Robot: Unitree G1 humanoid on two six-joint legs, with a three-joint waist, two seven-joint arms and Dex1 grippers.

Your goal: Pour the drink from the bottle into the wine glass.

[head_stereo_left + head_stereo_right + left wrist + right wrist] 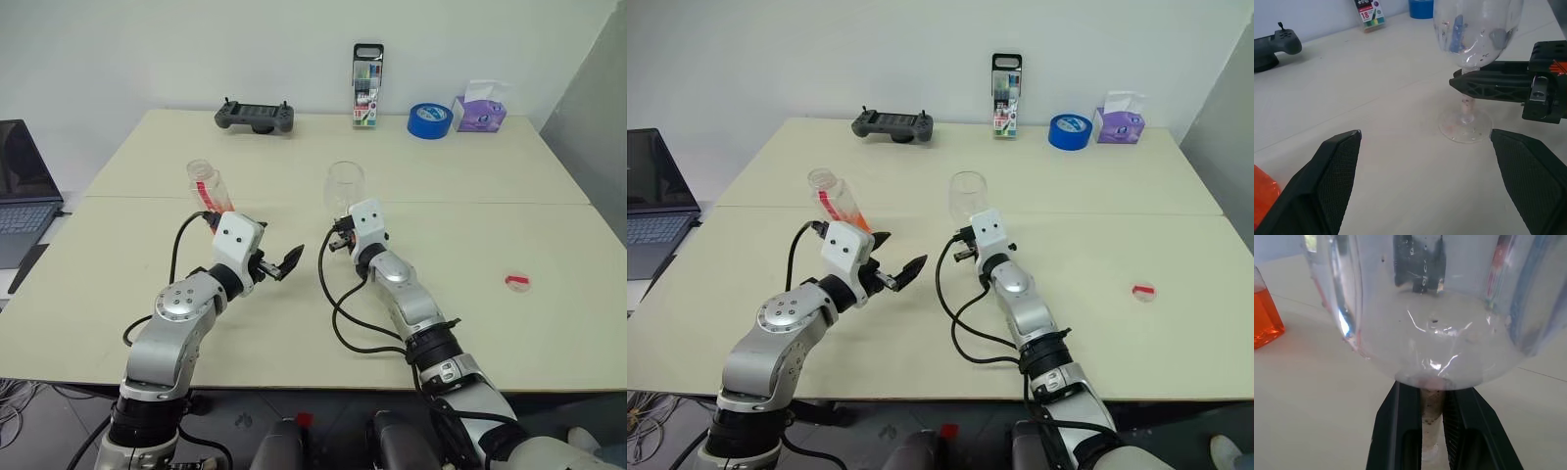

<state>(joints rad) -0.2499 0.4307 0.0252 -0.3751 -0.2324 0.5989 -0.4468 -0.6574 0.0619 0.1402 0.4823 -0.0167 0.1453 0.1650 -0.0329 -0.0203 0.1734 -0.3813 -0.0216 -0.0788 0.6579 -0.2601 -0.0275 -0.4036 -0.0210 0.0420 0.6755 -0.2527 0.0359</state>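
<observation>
Label (1367, 11) on marker pack reads "18" (rest illegible).

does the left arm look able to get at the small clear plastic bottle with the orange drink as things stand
Probably yes. The left tool is open, holds nothing and sits just beside the small clear plastic bottle, with bare table around it. The right tool is shut on the clear stemmed wine glass, off to the side.

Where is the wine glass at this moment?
The wine glass stands upright mid-table in the head views, its stem clamped by the right gripper, with the bottle to its left.
</observation>
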